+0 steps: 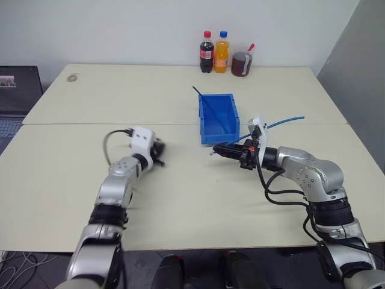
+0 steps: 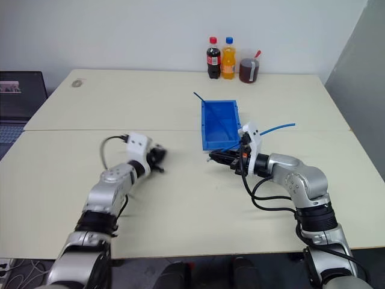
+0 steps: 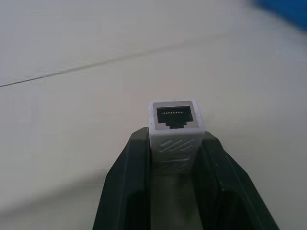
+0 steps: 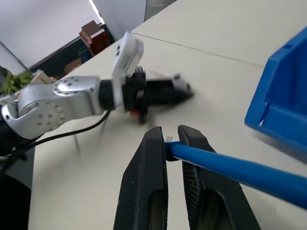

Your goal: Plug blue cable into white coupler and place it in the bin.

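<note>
The white coupler [image 3: 176, 125] is a small boxy block with a dark socket facing away from the wrist, and my left gripper [image 3: 175, 139] is shut on it just above the table at the left centre [image 1: 157, 153]. My right gripper [image 4: 171, 133] is shut on the blue cable [image 4: 225, 167] close to its tip. It hovers just in front of the bin [image 1: 207, 137], pointing left toward the left gripper [image 4: 182, 93]. The cable's free end trails off to the right [image 1: 289, 122]. A clear gap of table separates the two grippers.
A thin dark-blue strand [image 1: 209, 106] lies inside the bin. Two bottles [image 1: 206, 53] [image 1: 221, 53] and a dark jar [image 1: 242, 64] stand at the table's far edge. A laptop [image 1: 18, 90] sits off the left side. A seam crosses the table.
</note>
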Robot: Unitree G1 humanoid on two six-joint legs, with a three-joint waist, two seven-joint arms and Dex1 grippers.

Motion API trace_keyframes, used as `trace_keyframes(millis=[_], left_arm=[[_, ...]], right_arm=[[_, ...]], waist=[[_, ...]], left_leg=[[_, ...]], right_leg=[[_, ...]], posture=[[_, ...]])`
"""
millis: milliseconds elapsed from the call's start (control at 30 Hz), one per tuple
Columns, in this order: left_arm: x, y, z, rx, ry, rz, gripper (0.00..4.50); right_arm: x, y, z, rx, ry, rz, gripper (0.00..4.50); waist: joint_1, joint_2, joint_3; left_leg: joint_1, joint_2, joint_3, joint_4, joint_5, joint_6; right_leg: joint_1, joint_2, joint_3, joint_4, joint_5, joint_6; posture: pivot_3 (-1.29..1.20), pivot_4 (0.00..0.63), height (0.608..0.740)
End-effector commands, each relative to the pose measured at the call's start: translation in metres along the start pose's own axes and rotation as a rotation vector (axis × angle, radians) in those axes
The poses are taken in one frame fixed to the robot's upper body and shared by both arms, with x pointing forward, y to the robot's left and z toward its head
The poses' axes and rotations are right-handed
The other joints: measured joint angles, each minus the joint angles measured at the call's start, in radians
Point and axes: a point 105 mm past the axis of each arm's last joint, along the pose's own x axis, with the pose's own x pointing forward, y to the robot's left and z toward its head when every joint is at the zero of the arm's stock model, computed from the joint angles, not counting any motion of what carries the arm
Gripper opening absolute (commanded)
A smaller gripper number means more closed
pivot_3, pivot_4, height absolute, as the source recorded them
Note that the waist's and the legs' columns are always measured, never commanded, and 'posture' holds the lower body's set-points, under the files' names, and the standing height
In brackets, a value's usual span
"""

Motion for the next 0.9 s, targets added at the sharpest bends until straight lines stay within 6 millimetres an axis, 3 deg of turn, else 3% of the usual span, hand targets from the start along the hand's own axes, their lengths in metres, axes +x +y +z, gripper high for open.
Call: trace_keyframes(millis=[33, 100, 433, 900], left_arm=[[-0.026, -0.064, 0.001, 0.154, 0.056, -0.521, 0.80], [-0.028, -0.070, -0.002, 0.199, 0.072, -0.613, 0.80], [0.016, -0.080, -0.007, 0.294, 0.028, -0.762, 0.80], [0.023, -0.082, -0.008, 0.314, 0.006, -0.801, 0.80]], right_arm=[[0.007, 0.016, 0.018, -0.150, -0.005, 0.096, 0.15], [0.012, 0.021, 0.018, -0.187, 0.015, 0.134, 0.15], [0.019, 0.036, -0.019, -0.340, 0.205, 0.298, 0.15], [0.027, 0.028, -0.037, -0.410, 0.294, 0.291, 0.15]], waist=[[0.000, 0.000, 0.000], [0.004, 0.001, 0.001], [0.019, 0.002, 0.001], [0.019, 0.002, 0.001]], left_leg=[[0.000, 0.000, 0.000, 0.000, 0.000, 0.000], [0.000, 0.000, -0.002, -0.001, 0.000, 0.000], [-0.002, -0.001, 0.000, 0.005, 0.000, 0.001], [-0.001, -0.001, -0.001, 0.005, 0.000, 0.002]], right_leg=[[0.000, 0.000, 0.000, 0.000, 0.000, -0.001], [0.000, 0.001, 0.000, 0.001, -0.001, -0.002], [0.001, 0.001, 0.000, -0.001, -0.003, 0.004], [0.001, 0.001, -0.001, 0.001, -0.002, 0.003]], posture=[[0.00, 0.150, 0.740], [0.00, 0.150, 0.740], [0.00, 0.150, 0.740], [0.00, 0.150, 0.740]])
